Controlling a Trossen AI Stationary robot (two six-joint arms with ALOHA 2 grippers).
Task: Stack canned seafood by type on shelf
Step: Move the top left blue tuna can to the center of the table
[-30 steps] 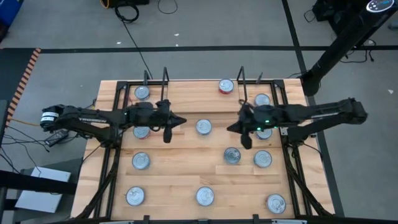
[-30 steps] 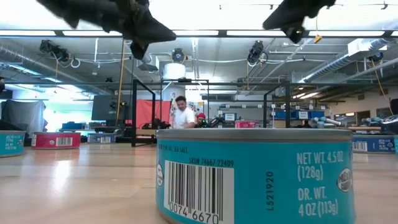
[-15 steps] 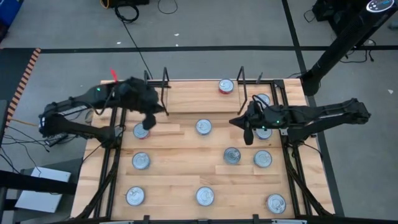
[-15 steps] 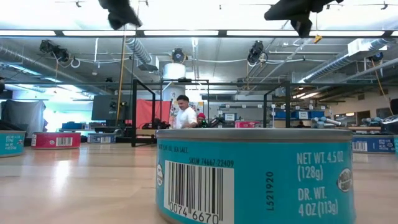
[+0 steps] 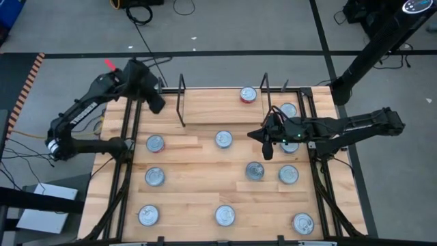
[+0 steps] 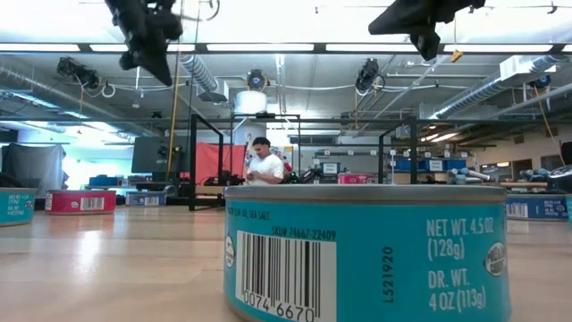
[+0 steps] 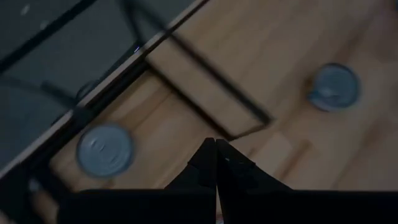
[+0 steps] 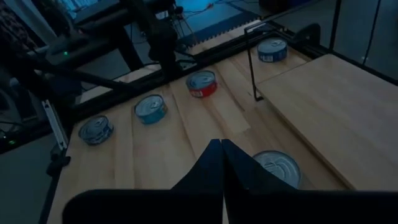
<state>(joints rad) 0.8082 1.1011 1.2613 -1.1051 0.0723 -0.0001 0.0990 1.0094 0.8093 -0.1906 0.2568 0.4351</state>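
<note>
A: Left gripper (image 5: 158,105)?

B: Pressed together, pinching nothing. Raised over the far left corner of the table (image 5: 198,195), just left of the shelf (image 5: 212,106) and its left wire upright.

A: Right gripper (image 5: 251,134)?

B: Also closed, also empty. Hanging above the table's right half, pointing left, on the near side of the shelf's right end. Well apart from the left gripper.

A: And the tins (image 5: 223,139)?

B: Spread singly over the table, lids up, none stacked. Only a red tin (image 5: 248,94) near the shelf's far edge by the right upright; hard to tell whether on the board or just behind it. Another (image 5: 287,109) just outside that upright, on the right. One (image 5: 289,145) partly hidden under the right arm. Two side by side (image 5: 255,171) nearer the front on the right. Two down the left side (image 5: 156,143), then three along the near edge (image 5: 224,215).

A: From the right wrist?

B: One tin (image 8: 277,168) close ahead of the closed fingers, beside the shelf's near edge. Farther off, a red one (image 8: 202,83) among blue ones.

A: Low view?

B: A blue tin (image 6: 366,255) filling the foreground, barcode showing. Far behind, a person (image 6: 262,165) in the room.
</note>
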